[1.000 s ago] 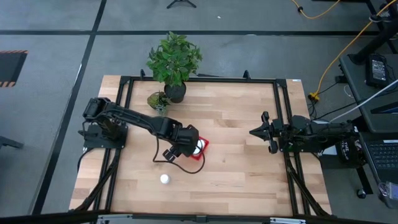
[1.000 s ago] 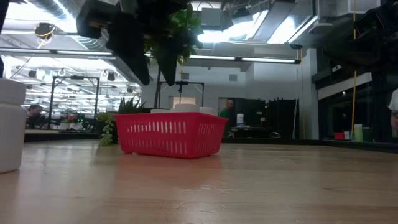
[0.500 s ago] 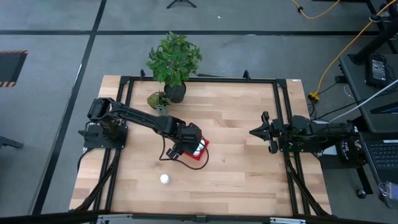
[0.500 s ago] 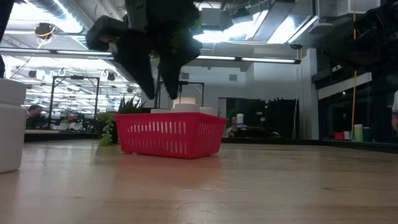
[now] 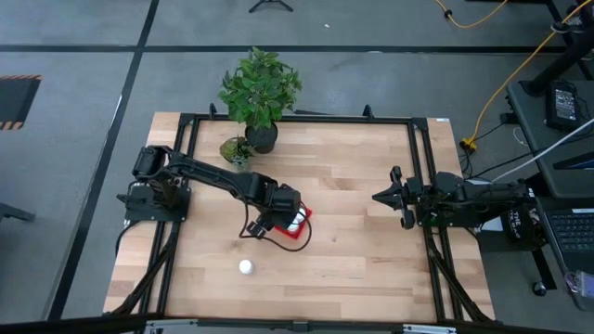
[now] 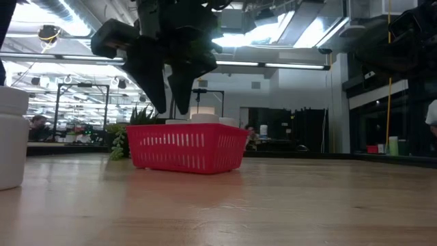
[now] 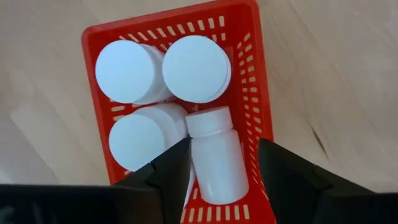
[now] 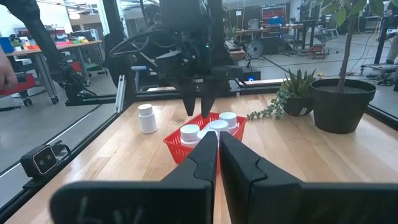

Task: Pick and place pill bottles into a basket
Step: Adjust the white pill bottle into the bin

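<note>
A pale wooden table (image 5: 353, 186) stood on grey floor (image 5: 74, 139) crossed by dark lines. A leafy potted plant (image 5: 260, 93) sat at its upper centre edge. Yellow cable (image 5: 520, 65) ran upper right. Ceiling lights (image 6: 273, 66) glowed above distant workbenches (image 8: 68, 46).

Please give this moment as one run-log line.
left gripper: above basket | basket: four pill bottles inside | loose bottle: on table | right gripper: shut, right edge

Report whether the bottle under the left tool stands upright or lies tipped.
Tipped: the bottle lies on its side in the basket, cap and side wall showing.
</note>
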Available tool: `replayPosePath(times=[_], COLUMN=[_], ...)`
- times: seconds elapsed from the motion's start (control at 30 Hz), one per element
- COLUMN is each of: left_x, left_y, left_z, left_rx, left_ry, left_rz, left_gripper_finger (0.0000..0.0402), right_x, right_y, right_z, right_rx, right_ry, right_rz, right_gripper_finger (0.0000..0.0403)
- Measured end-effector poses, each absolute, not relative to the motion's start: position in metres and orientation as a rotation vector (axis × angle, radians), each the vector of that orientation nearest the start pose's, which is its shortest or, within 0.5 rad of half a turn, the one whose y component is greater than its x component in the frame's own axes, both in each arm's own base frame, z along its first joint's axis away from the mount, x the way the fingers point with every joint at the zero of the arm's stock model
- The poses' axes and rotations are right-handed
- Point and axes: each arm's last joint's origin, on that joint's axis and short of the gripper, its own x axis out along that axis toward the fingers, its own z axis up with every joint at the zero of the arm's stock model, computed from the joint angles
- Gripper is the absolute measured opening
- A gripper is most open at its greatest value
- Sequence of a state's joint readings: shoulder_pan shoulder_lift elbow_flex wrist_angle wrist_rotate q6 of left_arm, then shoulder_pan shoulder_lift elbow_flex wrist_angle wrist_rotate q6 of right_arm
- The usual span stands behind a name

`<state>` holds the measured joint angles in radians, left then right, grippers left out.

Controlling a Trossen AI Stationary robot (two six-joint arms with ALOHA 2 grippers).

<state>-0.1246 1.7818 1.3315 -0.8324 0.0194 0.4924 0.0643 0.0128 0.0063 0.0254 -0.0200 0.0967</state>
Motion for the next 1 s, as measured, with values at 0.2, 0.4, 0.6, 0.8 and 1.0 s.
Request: replayPosePath(times=[0.2, 0.4, 0.6, 0.8, 1.0], left_x=[0.347, 0.347, 0.347, 0.337, 0.333], left_y=[-0.043, -0.044, -0.043, -0.041, -0.041], left_z=[0.216, 0.216, 0.211, 0.189, 0.183], left_rx=[0.481, 0.466, 0.458, 0.454, 0.454], left_ry=[1.227, 1.219, 1.207, 1.254, 1.276], left_rz=[-0.443, -0.474, -0.477, -0.485, -0.489], left_gripper_finger=[0.0159, 0.0159, 0.0158, 0.0158, 0.0159], right_x=[0.098, 0.098, 0.098, 0.098, 0.098], right_y=[0.007, 0.007, 0.007, 0.007, 0.007], right_z=[0.167, 0.167, 0.167, 0.167, 0.167], right_rx=[0.097, 0.097, 0.097, 0.097, 0.097], right_ry=[-0.015, -0.015, -0.015, -0.015, -0.015], right_rz=[0.085, 0.085, 0.085, 0.085, 0.085], right_gripper_finger=[0.0022, 0.0022, 0.0022, 0.0022, 0.0022])
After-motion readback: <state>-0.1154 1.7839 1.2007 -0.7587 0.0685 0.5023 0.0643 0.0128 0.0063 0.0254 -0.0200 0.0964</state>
